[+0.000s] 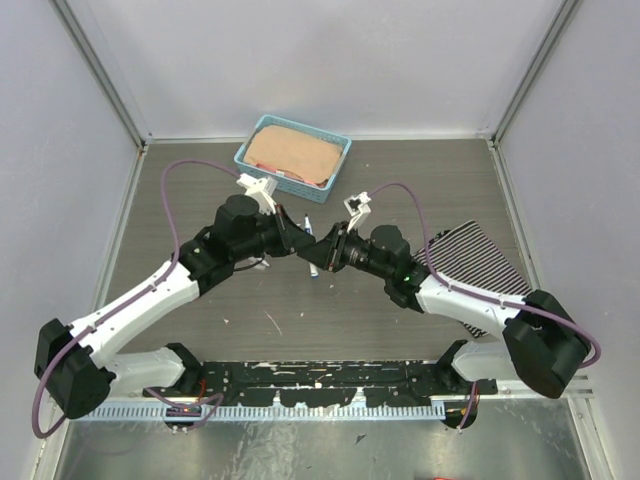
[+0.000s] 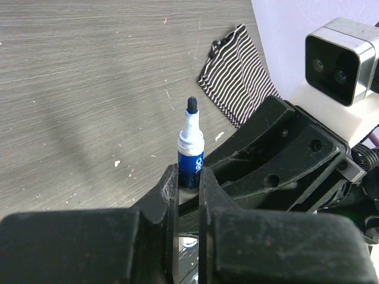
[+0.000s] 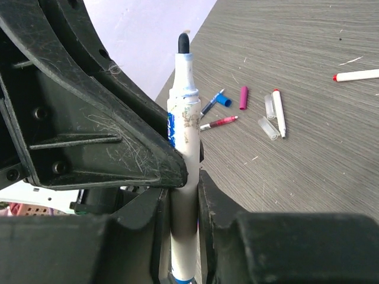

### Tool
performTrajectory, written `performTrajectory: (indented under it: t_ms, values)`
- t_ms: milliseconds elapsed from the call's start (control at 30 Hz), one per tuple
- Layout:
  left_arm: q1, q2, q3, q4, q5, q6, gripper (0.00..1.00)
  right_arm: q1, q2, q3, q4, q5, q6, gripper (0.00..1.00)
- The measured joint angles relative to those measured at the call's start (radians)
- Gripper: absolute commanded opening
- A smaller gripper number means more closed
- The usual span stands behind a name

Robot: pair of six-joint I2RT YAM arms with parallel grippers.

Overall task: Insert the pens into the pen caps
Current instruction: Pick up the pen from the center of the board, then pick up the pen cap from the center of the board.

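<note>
The jaws of the left gripper (image 2: 188, 177) are clamped on the blue-labelled part of a dark-tipped pen (image 2: 191, 145), and its white neck and bare tip stick out past the fingertips. The jaws of the right gripper (image 3: 185, 183) are closed around the white barrel of the same pen, with a black finger of the left gripper pressed against the barrel just beside them. From above, the 2 grippers meet nose to nose over the middle of the worktop (image 3: 308, 177), with the pen held between them and clear of the surface.

Beyond the held pen, loose pieces lie on the worktop:
- a blue cap (image 3: 224, 100) at the end of a thin pen (image 3: 208, 109)
- a dark red pen (image 3: 218, 122) just beside it
- a pink cap (image 3: 243, 97)
- a white red-tipped pen (image 3: 278, 112) beside 2 clear caps (image 3: 267, 128)
- a second white pen (image 3: 357, 75), well apart near the edge of the view

A striped cloth (image 2: 234, 77) lies on the robot's right side. A blue basket (image 1: 305, 128) sits at the far edge
</note>
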Motion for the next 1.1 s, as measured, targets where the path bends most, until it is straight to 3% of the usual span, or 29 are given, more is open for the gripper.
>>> performTrajectory:
  t_ms: [133,200,267,467,700,1100]
  values:
    - [0.001,-0.016,-0.006,-0.005,-0.019,-0.002,0.59,0.001,0.005,0.035,-0.055,-0.011,-0.04,0.06]
    - [0.002,-0.031,-0.005,-0.021,-0.041,0.019,0.72,0.003,0.005,0.051,-0.087,-0.01,-0.069,0.05]
    - [0.007,-0.051,0.014,-0.088,-0.083,0.04,0.77,0.003,-0.001,0.059,-0.113,0.008,-0.095,0.03]
    - [0.093,-0.116,0.142,-0.291,-0.208,0.172,0.81,0.002,-0.12,0.058,-0.254,0.142,-0.176,0.01]
    - [0.221,-0.143,0.193,-0.426,-0.315,0.303,0.78,0.002,-0.321,0.058,-0.414,0.293,-0.287,0.01]
    - [0.367,-0.029,-0.008,-0.485,-0.36,0.312,0.76,0.002,-0.41,0.238,-0.822,0.428,-0.394,0.02]
